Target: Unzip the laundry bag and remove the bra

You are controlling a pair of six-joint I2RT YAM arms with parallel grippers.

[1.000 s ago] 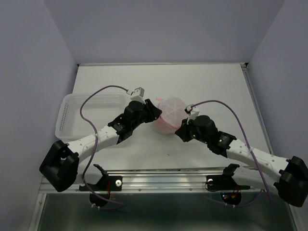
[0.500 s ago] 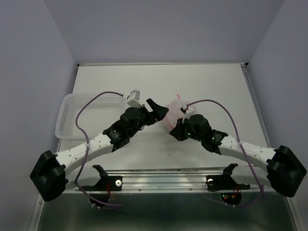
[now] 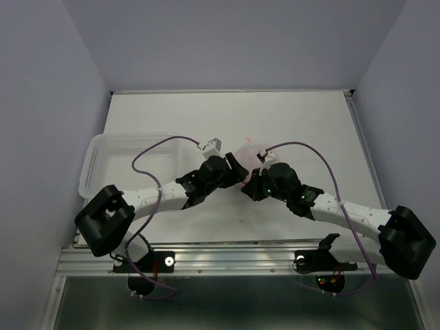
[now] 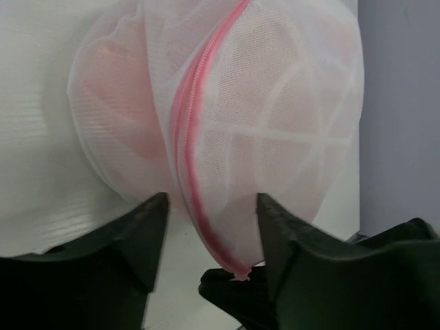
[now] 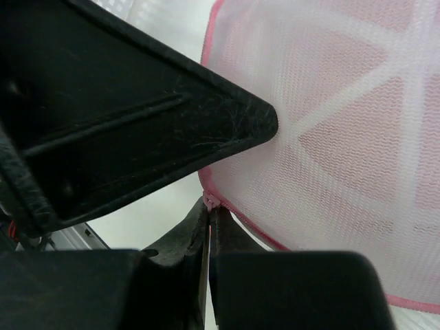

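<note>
The laundry bag (image 3: pixel 249 152) is a white mesh dome with pink zipper trim, tilted up between my two grippers. In the left wrist view the bag (image 4: pixel 275 103) fills the frame, its zipper (image 4: pixel 189 117) running down between my fingers. A pink bra (image 4: pixel 117 103) shows through the mesh. My left gripper (image 4: pixel 210 230) is open and straddles the bag's lower zipper edge. My right gripper (image 5: pixel 210 206) is shut on the small pink zipper pull (image 5: pixel 210 201) at the bag's rim (image 5: pixel 344 137). From above, the left gripper (image 3: pixel 238 169) and right gripper (image 3: pixel 251 180) meet under the bag.
A white plastic basket (image 3: pixel 103 165) stands at the table's left edge, beside my left arm. The left gripper's finger (image 5: pixel 137 103) crowds the right wrist view. White walls close in the table at the back and sides.
My left gripper has swung right and down to the bag, its open jaws now round the zipper edge. The bag is more hidden and bunched. The right gripper has barely moved.
</note>
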